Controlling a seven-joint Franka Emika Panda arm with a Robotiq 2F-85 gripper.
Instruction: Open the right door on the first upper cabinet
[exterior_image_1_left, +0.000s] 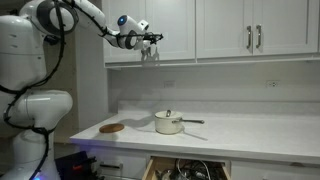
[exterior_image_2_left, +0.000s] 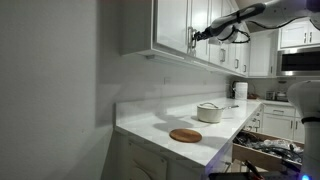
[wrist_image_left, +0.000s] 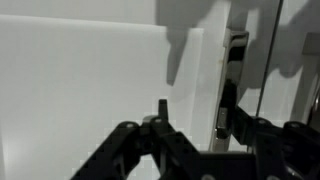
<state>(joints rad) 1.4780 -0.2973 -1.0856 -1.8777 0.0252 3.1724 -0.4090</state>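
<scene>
Two white doors make the front of the first upper cabinet (exterior_image_1_left: 128, 52), which hangs on the wall above the counter (exterior_image_1_left: 250, 130), at the end near to the robot. Of these, the right door (exterior_image_1_left: 175, 30) is the half next to the wider cabinet (exterior_image_1_left: 255, 25). In both exterior views it lies flat in line with its neighbours, so it looks closed.

The gripper (exterior_image_1_left: 151, 54) is raised in front of the centre seam, low on the doors, and the arm (exterior_image_1_left: 95, 18) reaches to it from the robot's side. Seen from the side in an exterior view, the gripper (exterior_image_2_left: 194, 40) is just at the door fronts; whether it touches them I cannot tell. In the wrist view the gripper (wrist_image_left: 194, 106) has its fingers (wrist_image_left: 160, 108) spread apart, released and holding nothing. A silver bar handle (wrist_image_left: 233, 85) stands upright just beside one of them (to which door this handle belongs, the view does not make clear).

On the counter stand a white pot (exterior_image_1_left: 168, 123) with a lid and a round wooden board (exterior_image_1_left: 112, 128), well apart from each other. Below, a drawer (exterior_image_1_left: 185, 167) is pulled open.
</scene>
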